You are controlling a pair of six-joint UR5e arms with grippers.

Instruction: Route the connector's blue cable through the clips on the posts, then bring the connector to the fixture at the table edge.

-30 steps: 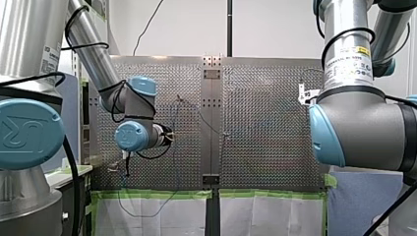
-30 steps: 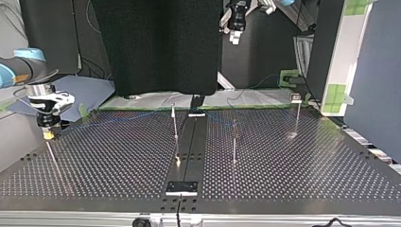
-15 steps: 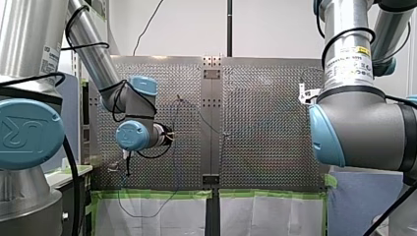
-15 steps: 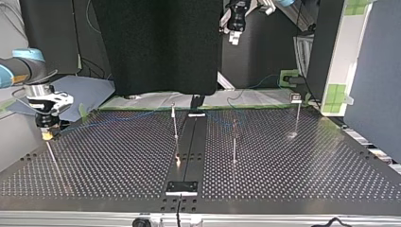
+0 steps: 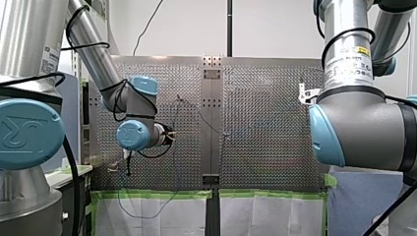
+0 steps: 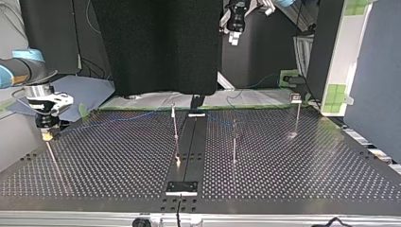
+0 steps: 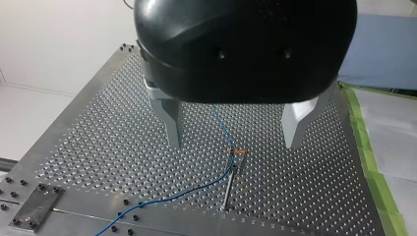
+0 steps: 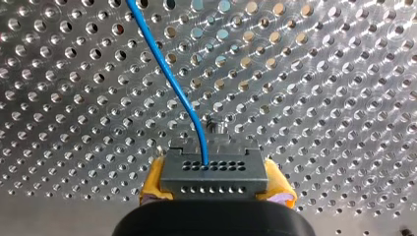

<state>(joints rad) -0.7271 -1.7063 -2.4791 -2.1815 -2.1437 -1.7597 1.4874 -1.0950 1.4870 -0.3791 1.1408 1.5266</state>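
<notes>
Upright posts (image 6: 234,142) mid-table, blue cable (image 8: 167,73) strung between them, open table (image 6: 307,179) at the top view's right.

Two arms show, the left arm (image 5: 93,54) and the right arm (image 5: 359,123), each with one hand: the left hand (image 7: 233,142), the right hand (image 8: 215,186). One perforated counter (image 6: 293,170) carries four thin posts: a first post (image 6: 175,127), a second post (image 6: 234,144), a third post (image 6: 297,118), a fourth post (image 6: 51,153). There is one blue cable (image 8: 169,73) and one connector (image 8: 214,174).

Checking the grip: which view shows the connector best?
Right wrist view: the connector sits close, clamped between yellow pads. Top view shows only a speck under my right gripper; the other two views don't show it.
</notes>
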